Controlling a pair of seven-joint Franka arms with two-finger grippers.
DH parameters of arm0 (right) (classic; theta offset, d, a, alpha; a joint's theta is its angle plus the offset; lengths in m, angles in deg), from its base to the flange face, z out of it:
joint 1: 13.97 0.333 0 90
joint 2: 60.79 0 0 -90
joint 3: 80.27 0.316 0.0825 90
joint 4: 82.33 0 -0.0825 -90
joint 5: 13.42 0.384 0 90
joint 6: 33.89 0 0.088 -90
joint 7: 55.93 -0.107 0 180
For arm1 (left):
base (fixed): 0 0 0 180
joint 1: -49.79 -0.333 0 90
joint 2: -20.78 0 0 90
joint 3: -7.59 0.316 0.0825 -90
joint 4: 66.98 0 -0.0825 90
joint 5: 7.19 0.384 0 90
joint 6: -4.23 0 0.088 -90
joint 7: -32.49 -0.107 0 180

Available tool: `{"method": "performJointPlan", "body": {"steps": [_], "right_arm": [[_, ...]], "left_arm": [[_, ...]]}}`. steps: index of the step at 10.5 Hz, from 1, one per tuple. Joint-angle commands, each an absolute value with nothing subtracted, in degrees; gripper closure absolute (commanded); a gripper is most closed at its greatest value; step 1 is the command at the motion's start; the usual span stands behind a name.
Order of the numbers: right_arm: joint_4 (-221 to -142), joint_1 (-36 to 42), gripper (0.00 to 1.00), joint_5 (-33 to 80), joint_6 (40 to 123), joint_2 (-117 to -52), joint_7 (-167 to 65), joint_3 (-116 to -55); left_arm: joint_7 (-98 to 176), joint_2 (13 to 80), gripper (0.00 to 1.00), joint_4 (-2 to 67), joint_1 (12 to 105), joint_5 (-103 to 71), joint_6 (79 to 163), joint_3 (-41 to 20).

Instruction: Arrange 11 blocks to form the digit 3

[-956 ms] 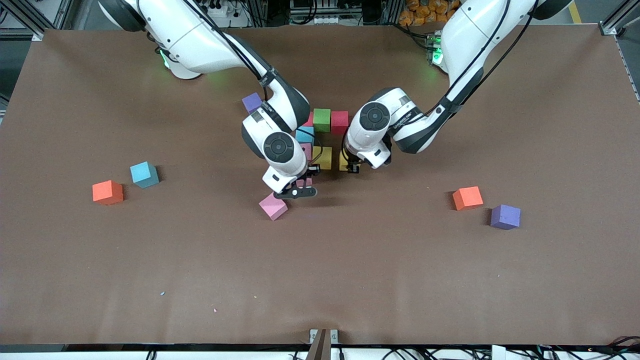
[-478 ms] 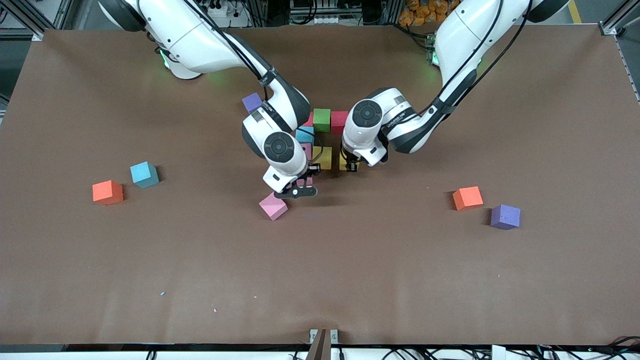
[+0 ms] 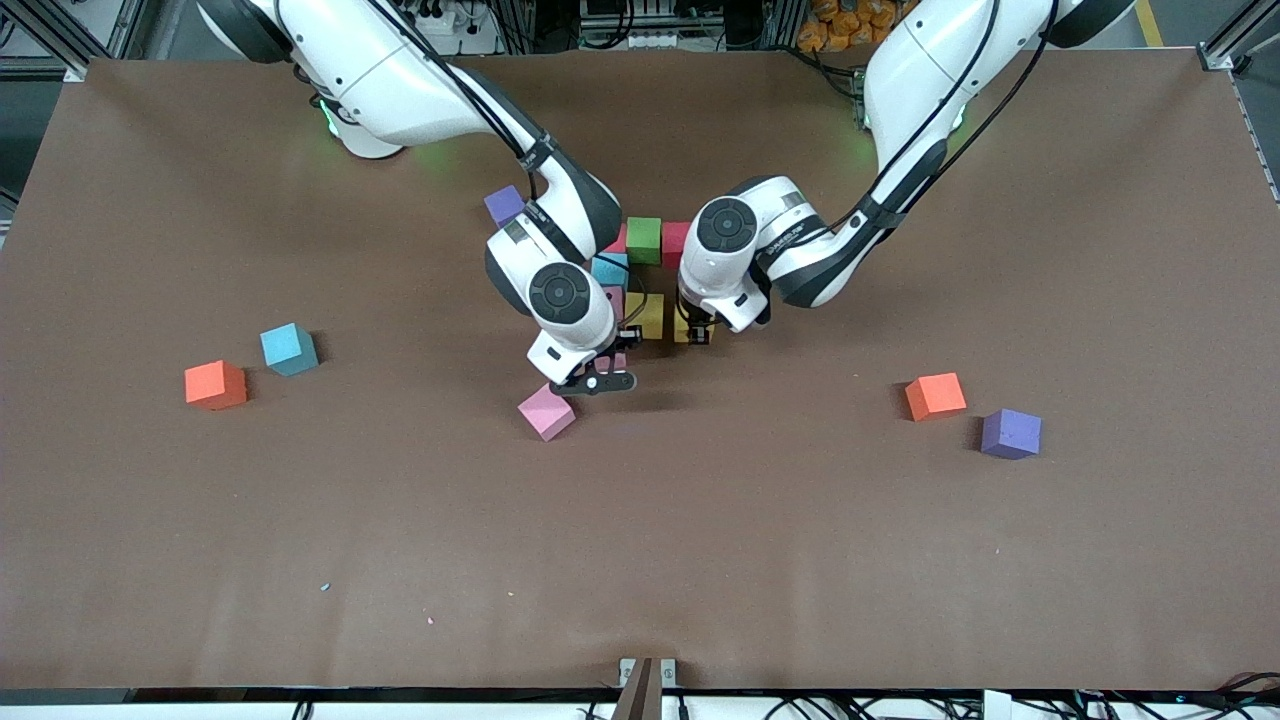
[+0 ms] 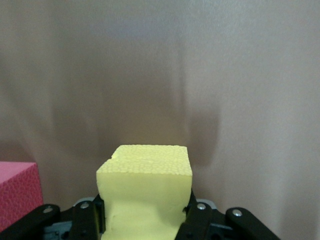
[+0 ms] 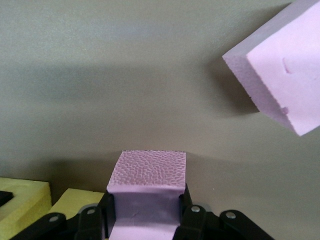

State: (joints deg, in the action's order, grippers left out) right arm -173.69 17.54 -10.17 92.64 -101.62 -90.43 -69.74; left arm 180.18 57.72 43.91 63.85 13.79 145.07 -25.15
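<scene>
With 12 o'clock toward the robots' bases, the cluster (image 3: 645,240) of blocks lies mid-table. An outlying block (image 3: 504,205) sits beside it at 10 o'clock, a lone block (image 3: 546,412) near at 7. The first pair (image 3: 215,385) lies well apart at 8, the second pair (image 3: 936,396) well apart at 4.
</scene>
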Motion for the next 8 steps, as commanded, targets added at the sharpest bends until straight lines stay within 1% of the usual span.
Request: {"method": "performJointPlan", "body": {"steps": [1,3,4,5,6,7,8], "right_arm": [[-176.2,17.3,1.0,-8.9,93.0,-101.1,-89.4,-68.9],[-176.2,17.3,0.99,-8.9,92.9,-101.1,-89.4,-68.8],[-176.2,17.3,0.92,-8.9,92.9,-101.2,-89.4,-68.9],[-176.2,17.2,0.76,-8.9,92.9,-101.2,-89.5,-68.8],[-176.1,17.2,0.55,-8.9,93.0,-101.3,-89.4,-68.8],[-176.1,17.2,0.16,-8.6,93.3,-101.3,-89.4,-68.9],[-176.1,17.2,0.02,-8.0,93.6,-101.3,-89.4,-68.9]], "left_arm": [[182.4,59.1,0.79,42.4,64.9,15.4,145.2,-24.5],[182.5,59.2,0.79,42.0,65.7,15.4,145.2,-24.4],[182.5,59.2,0.79,41.9,65.9,15.3,145.2,-24.4],[182.5,59.3,0.79,41.8,65.9,15.4,145.2,-24.4],[182.5,59.3,0.79,41.7,66.1,15.4,145.2,-24.3],[182.5,59.5,0.79,41.7,66.2,15.4,145.2,-24.3],[182.5,59.5,0.78,41.7,66.2,15.4,145.2,-24.3]]}}
